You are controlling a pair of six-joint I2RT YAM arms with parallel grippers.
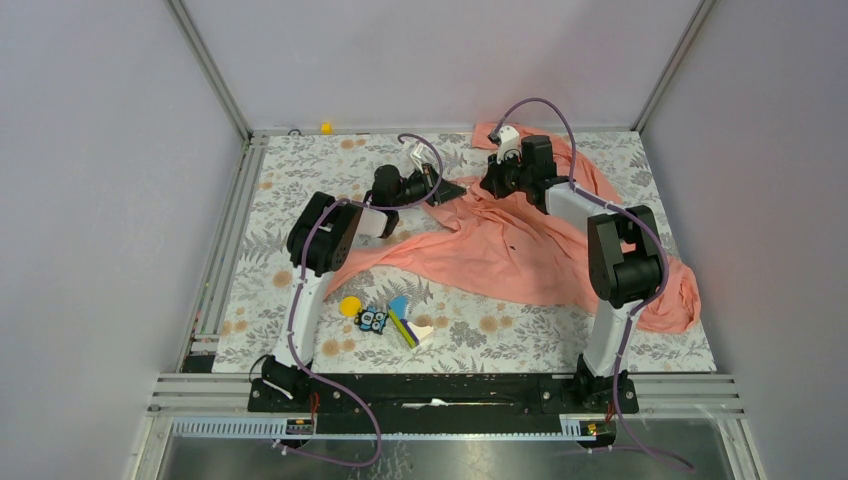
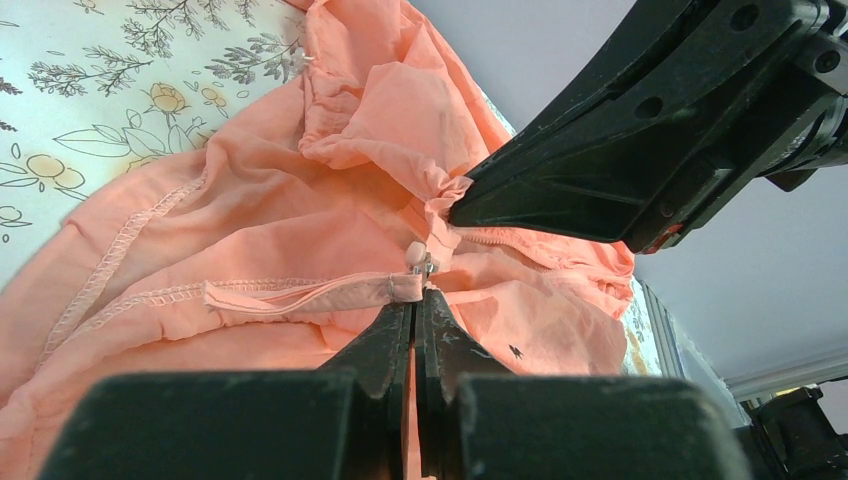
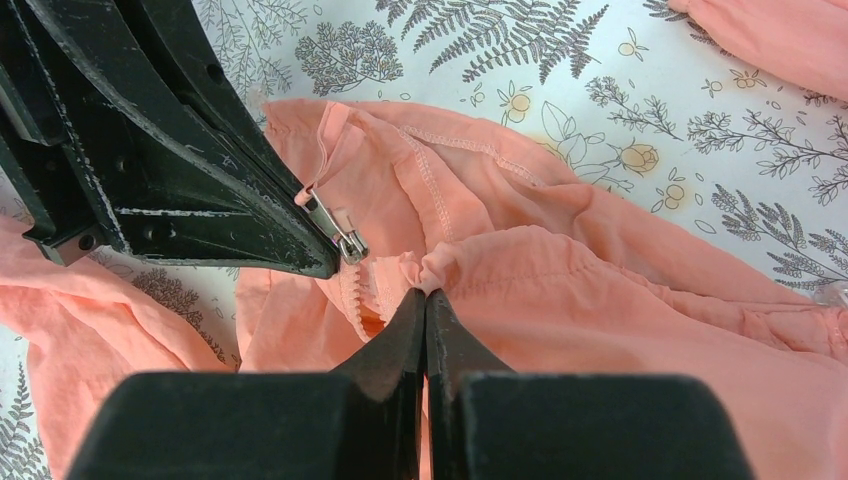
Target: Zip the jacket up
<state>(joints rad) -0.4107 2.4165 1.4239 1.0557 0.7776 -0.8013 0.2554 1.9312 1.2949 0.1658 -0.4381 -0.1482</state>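
The salmon-pink jacket point(image 1: 500, 250) lies crumpled across the middle and right of the table. My left gripper point(image 1: 447, 190) and right gripper point(image 1: 488, 185) meet at its far edge. In the left wrist view my left gripper point(image 2: 418, 300) is shut at the small metal zipper slider point(image 2: 420, 262) and its fabric tab. The right wrist view shows the silver zipper pull point(image 3: 330, 225) lying against the left gripper's tip. My right gripper point(image 3: 425, 295) is shut on a gathered fold of jacket point(image 3: 600, 300), right beside the open zipper teeth point(image 3: 352, 290). The two grippers' tips are almost touching.
Small colourful toy pieces point(image 1: 385, 318) lie on the floral cloth point(image 1: 300, 180) near the front, left of the jacket. A tiny yellow object point(image 1: 326, 127) sits at the back rail. Metal frame rails border the table, and a jacket sleeve point(image 1: 680, 290) reaches the right edge.
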